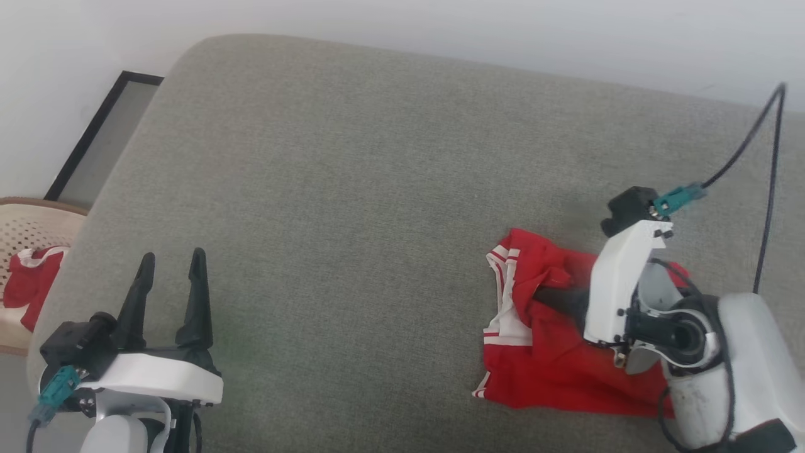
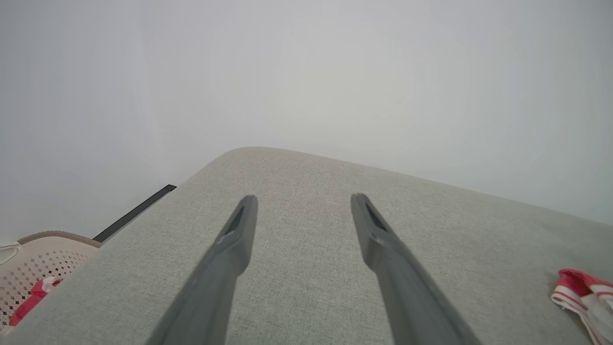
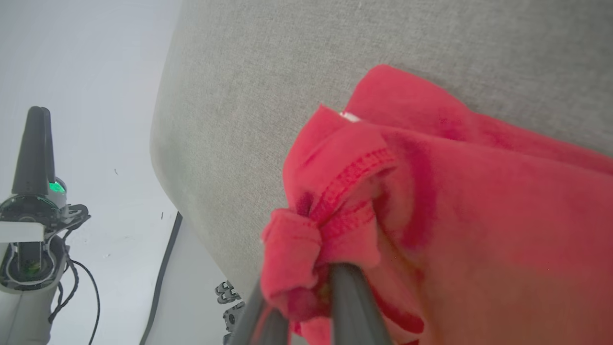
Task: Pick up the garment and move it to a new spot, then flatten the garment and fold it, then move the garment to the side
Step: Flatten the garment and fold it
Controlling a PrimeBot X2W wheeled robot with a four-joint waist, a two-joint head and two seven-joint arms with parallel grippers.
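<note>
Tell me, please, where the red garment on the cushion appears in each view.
Head view: garment lower right, in the right gripper.
Left wrist view: garment at lower right edge.
Right wrist view: garment centre and right, pinched.
Shared landmark: the grey cushion.

My head camera looks steeply down on the grey cushion [image 1: 352,189]. My left wrist camera looks low along it toward the wall [image 2: 306,72]. My right wrist camera sits close against the garment [image 3: 455,215]. All three share the cushion.
</note>
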